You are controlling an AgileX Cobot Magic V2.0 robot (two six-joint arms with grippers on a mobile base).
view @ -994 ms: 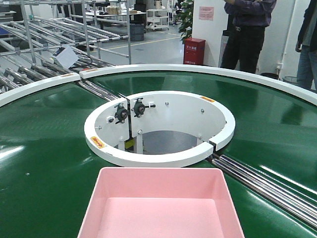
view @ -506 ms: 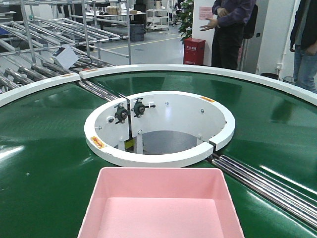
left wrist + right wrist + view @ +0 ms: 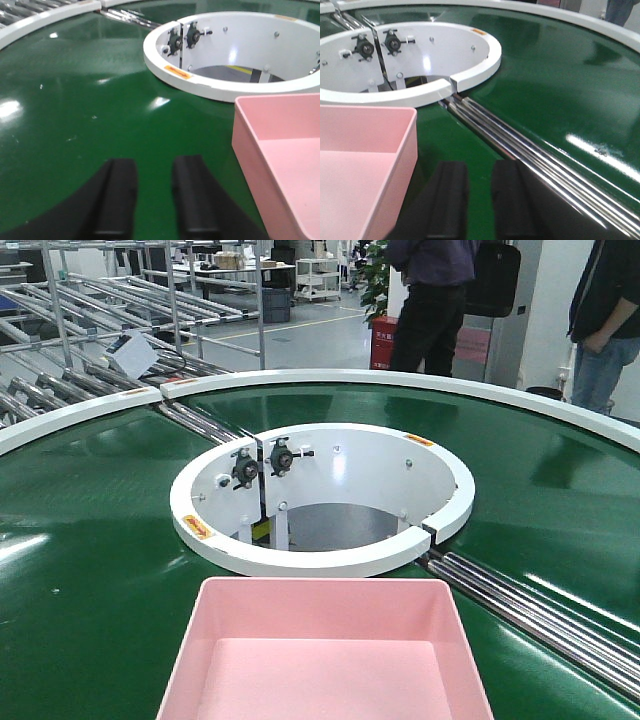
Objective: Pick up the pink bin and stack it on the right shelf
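Note:
The pink bin (image 3: 325, 655) sits empty on the green conveyor belt at the bottom centre of the front view. In the left wrist view my left gripper (image 3: 154, 165) hovers over bare belt, left of the pink bin's (image 3: 280, 150) side wall, open with nothing between its fingers. In the right wrist view my right gripper (image 3: 480, 167) is open over the belt, just right of the pink bin's (image 3: 365, 160) right wall and not touching it. The right shelf is out of view.
A white ring (image 3: 322, 495) surrounds the round opening in the green conveyor belt (image 3: 90, 570) beyond the bin. Steel rollers (image 3: 530, 150) run diagonally close to my right gripper. Roller racks (image 3: 90, 330) stand at the back left, and two people (image 3: 430, 305) at the back right.
The bin has not moved, but both arms have. The people behind the conveyor have shifted, one walking left.

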